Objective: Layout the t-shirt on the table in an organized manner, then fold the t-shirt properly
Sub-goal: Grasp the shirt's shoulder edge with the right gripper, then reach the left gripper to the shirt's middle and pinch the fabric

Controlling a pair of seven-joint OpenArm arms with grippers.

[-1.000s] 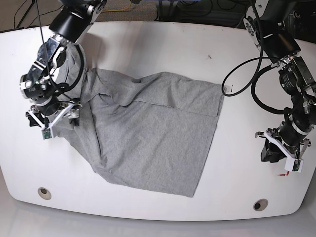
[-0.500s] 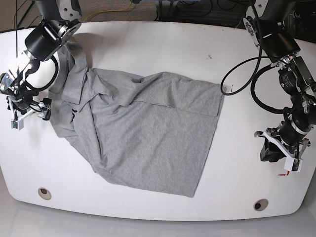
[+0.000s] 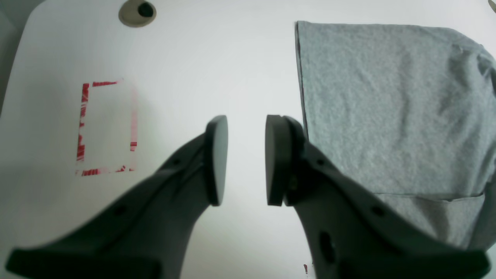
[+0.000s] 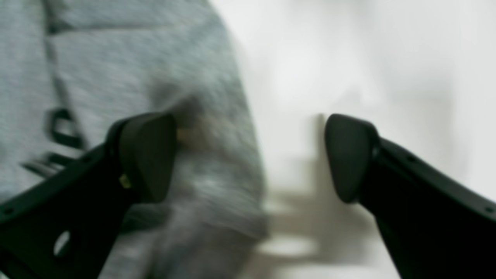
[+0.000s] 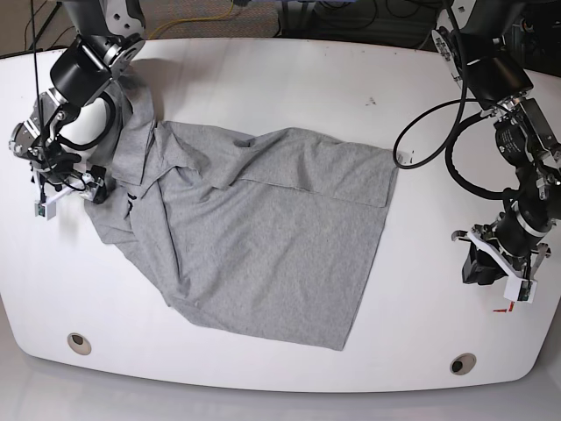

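From where I stand, the right gripper point(image 5: 72, 189), jaws wide and empty, sits at the t-shirt's point(image 5: 272, 228) nine o'clock edge, while the left gripper point(image 5: 493, 267), jaws apart, waits well off at three o'clock.

I see some black letters on my grey t-shirt point(image 4: 128, 58), but they are too blurry to read. One looks a bit like a C. The red tape mark point(image 3: 106, 128) on the table point(image 3: 217, 58) has no words.
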